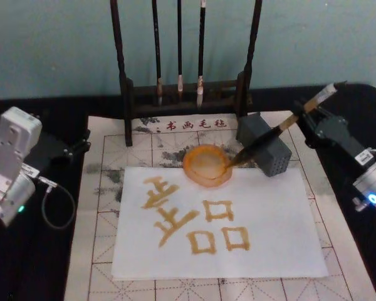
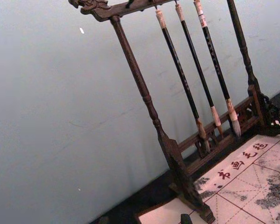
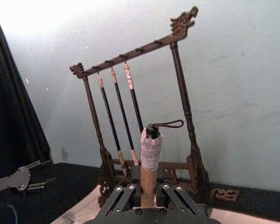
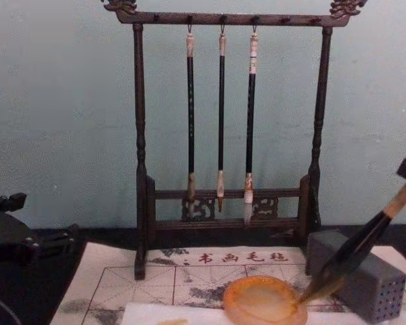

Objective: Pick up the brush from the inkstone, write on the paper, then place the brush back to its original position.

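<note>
Risk of brush (image 1: 266, 139), clenched in right gripper (image 1: 306, 118), rolling off dish (image 1: 189, 164) rim onto paper (image 1: 276, 241) and smearing characters (image 1: 203, 222) if released crooked; left gripper (image 1: 75, 149) parked left.

The brush (image 1: 282, 128) slants with its white-capped tan handle up toward 2 o'clock, clamped in the right gripper (image 1: 310, 115). Its dark bristle tip is down at the 3 o'clock rim of the orange dish (image 1: 207, 164). The white paper (image 1: 282, 251) lies flat at the dish's 6 o'clock and bears golden-brown characters.
</note>
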